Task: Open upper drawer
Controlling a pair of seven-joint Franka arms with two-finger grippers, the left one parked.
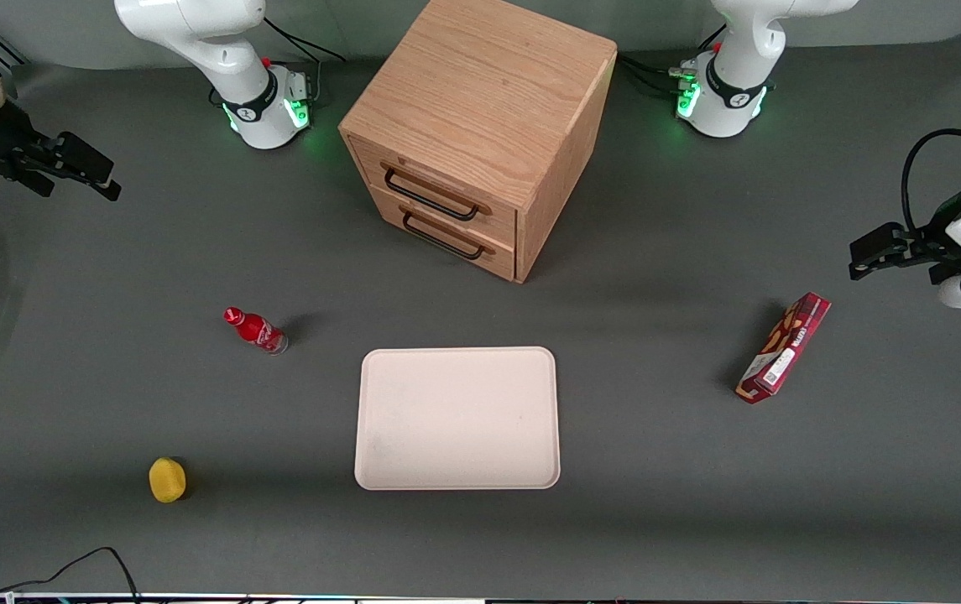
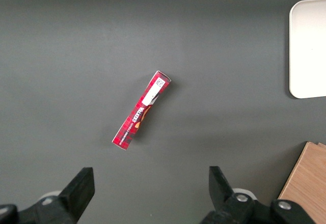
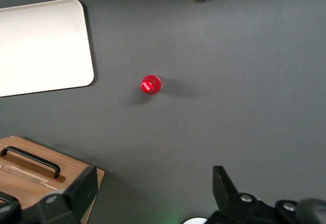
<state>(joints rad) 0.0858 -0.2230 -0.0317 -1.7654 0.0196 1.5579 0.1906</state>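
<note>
one wooden cabinet [image 1: 480, 101] with two drawers: the upper drawer [image 1: 434, 191] and the lower drawer [image 1: 445, 235], each bearing one black bar handle. one pale tray [image 1: 456, 418], one red bottle [image 1: 255, 330], one yellow fruit [image 1: 167, 480], one red snack box [image 1: 784, 347]. one working gripper [image 1: 77, 168], fingers apart, toward the working arm's end.

Right arm [image 1: 203, 38]: smooth white shell, round and fat. Black ring with small white marks near bottom. Round white base [image 1: 272, 117], green light glowing on it, small red dot above ring. Thin black cables run from base.

Gripper [image 1: 81, 172] at working arm's end of counter, high above it: black, boxy, two flat black fingers [image 3: 76, 196] set wide apart. Small silver screws on finger mounts. Silver-grey round part and white piece beside black gripper body.
</note>
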